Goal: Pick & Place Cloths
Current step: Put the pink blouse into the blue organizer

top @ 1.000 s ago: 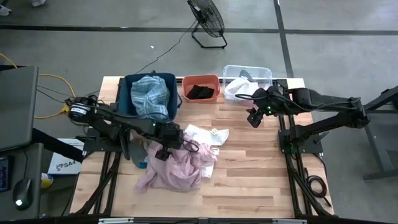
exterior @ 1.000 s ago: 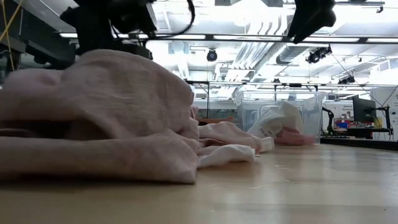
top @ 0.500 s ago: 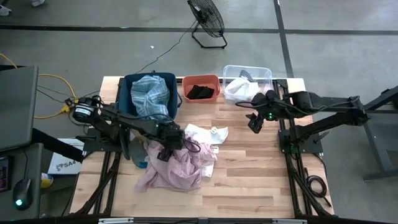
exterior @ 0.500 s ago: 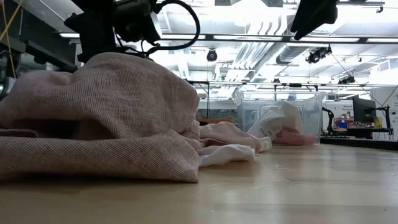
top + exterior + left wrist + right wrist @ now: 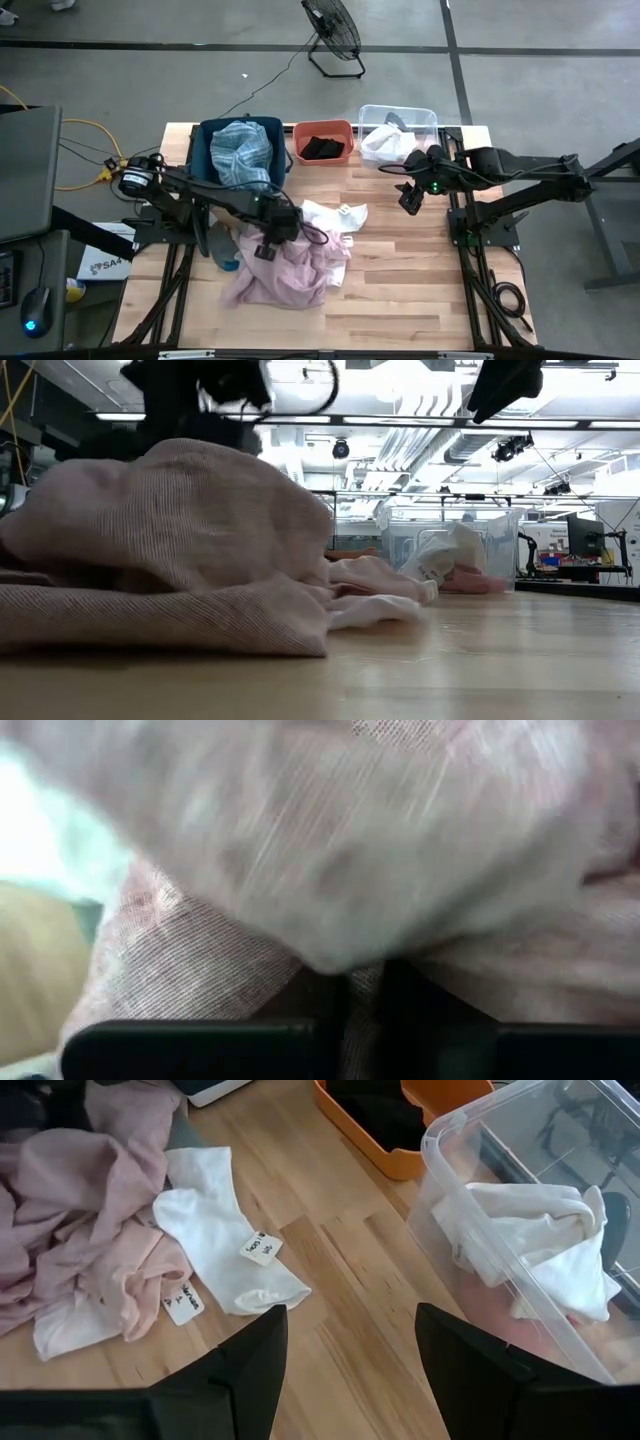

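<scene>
Fingers of the left gripper [image 5: 268, 238] are clamped together on the pale pink cloth [image 5: 285, 275], which lies bunched on the wooden table [image 5: 400, 290] under and around them. Beside that heap lies a white cloth [image 5: 215, 1225]. The right gripper [image 5: 408, 197] hangs above bare wood with its fingers [image 5: 455, 1355] apart, holding nothing, the clear bin [image 5: 530, 1200] just beyond them.
</scene>
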